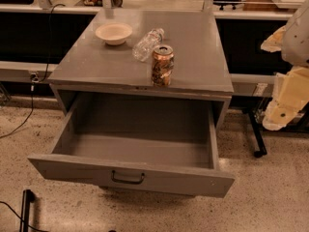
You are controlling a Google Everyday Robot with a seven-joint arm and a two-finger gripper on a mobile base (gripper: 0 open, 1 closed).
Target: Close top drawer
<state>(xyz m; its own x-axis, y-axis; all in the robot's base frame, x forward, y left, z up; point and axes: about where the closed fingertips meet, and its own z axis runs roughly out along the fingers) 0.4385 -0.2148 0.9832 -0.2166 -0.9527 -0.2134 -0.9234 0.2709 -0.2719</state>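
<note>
The drawer (72, 170) is pulled far out from under the counter's front edge, its tall grey front facing the floor space ahead and its grey inside floor open to view. A dark handle (128, 178) sits at the middle of the front.

On the counter (91, 66) a can (162, 65) stands upright just behind the front edge, right of centre, above the open drawer. A clear bottle (147, 44) lies on its side just behind the can. A pale bowl (114, 33) sits toward the back left corner.

The gripper (282, 115) is at the right edge of view, off the counter's right side and well apart from the drawer; it is fully open and holds nothing. A black stand leg (256, 137) rests on the floor between it and the counter's front right corner. A black cable (34, 86) trails down past the left edge.
</note>
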